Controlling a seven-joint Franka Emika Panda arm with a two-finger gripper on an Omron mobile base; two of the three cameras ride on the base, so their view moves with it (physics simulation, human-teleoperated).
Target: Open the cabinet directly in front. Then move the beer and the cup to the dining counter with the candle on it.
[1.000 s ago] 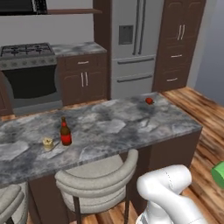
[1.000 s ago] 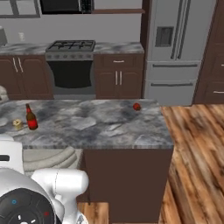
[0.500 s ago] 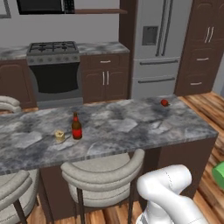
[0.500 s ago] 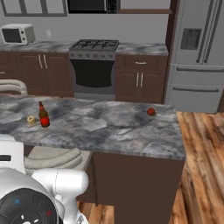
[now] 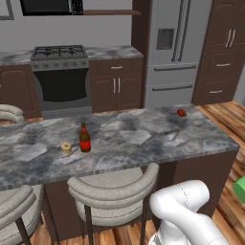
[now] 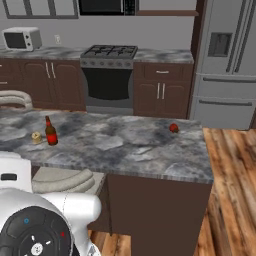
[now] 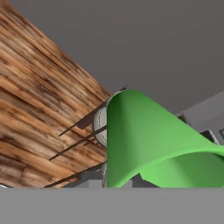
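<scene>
The green cup (image 7: pixel 148 140) looms close in the hand view, tilted, with wooden floor and a stool frame behind it. Its edge also shows low at the far right of the left base view as the cup (image 5: pixel 239 188). My gripper is shut on the cup, and the cup hides its fingers. The brown beer (image 5: pixel 84 138) stands upright on the dining counter (image 5: pixel 143 139), right next to the pale candle (image 5: pixel 66 148). From the other side the beer (image 6: pixel 50 132) and candle (image 6: pixel 36 137) sit at the left of the dining counter (image 6: pixel 125 145). Brown cabinets are in view behind the counter.
A small red round thing (image 5: pixel 181 112) lies near the counter's far right corner. Cream stools (image 5: pixel 112 189) are tucked under the near edge. Behind stand a stove (image 5: pixel 60 52), a steel fridge (image 5: pixel 174 48) and a microwave (image 6: pixel 20 37). Wooden floor lies to the right.
The whole picture has slid to the right, so the base has moved; the shift has slowed in the last half second. Beer and candle keep their places on the counter.
</scene>
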